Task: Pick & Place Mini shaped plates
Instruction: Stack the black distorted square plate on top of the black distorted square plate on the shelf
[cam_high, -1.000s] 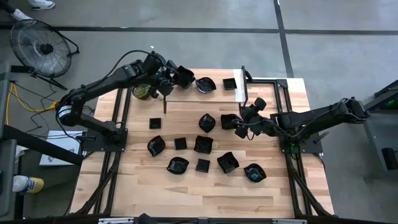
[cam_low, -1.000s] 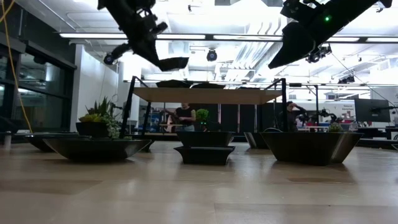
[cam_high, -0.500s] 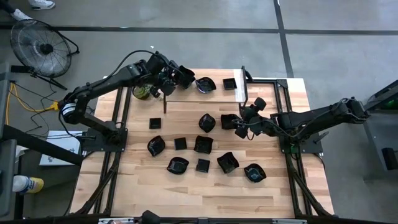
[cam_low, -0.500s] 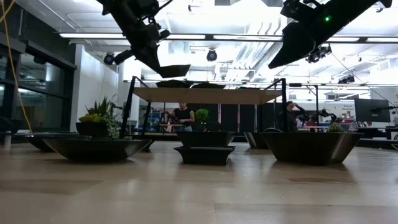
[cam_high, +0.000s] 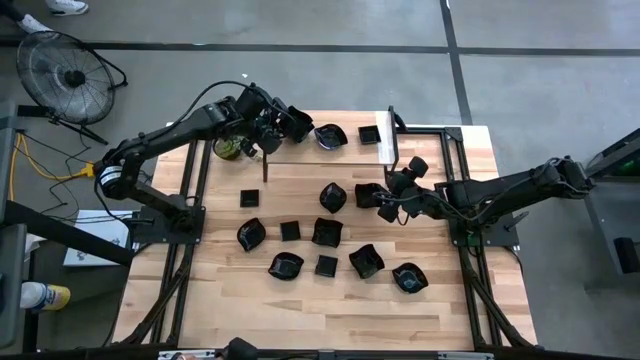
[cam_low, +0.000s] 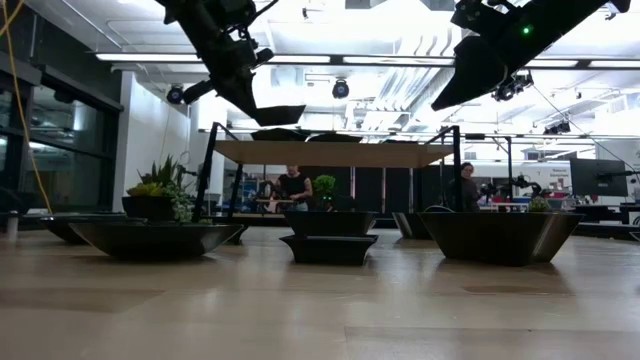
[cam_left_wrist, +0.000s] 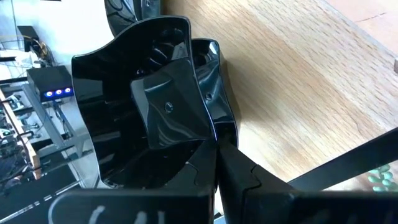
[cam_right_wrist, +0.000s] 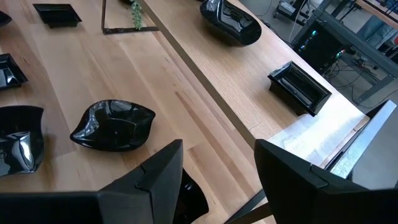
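Several glossy black mini shaped plates (cam_high: 325, 232) lie across the wooden table. My left gripper (cam_high: 272, 128) is over the table's far left part, shut on one wavy-rimmed plate (cam_high: 296, 122), which the low view shows high in the air (cam_low: 276, 113). My right gripper (cam_high: 388, 208) hovers open right of centre, just beside a plate (cam_high: 367, 194) resting on the table. In its wrist view its fingers (cam_right_wrist: 155, 177) stand wide apart, with a leaf-like plate (cam_right_wrist: 113, 125) ahead of them. My left gripper pinches the wavy-rimmed plate by its rim (cam_left_wrist: 202, 144) between the two fingers (cam_left_wrist: 233, 171). The fingers come slanting down from the table's left side. The plate is lifted clear of the table and sits roughly level (cam_low: 276, 113) beyond the fingertips.
A small green potted plant (cam_high: 228, 147) stands at the far left, close to my left gripper. More plates (cam_high: 330, 135) (cam_high: 368, 133) lie along the far edge beside a white sheet (cam_high: 387, 148). A dark metal strip (cam_right_wrist: 199, 81) crosses the table. A person (cam_low: 294, 186) stands in the room behind.
My left gripper, still shut on the plate, has barely moved, bringing the plate slightly lower. It has held still for the last half second. The right arm has not moved.
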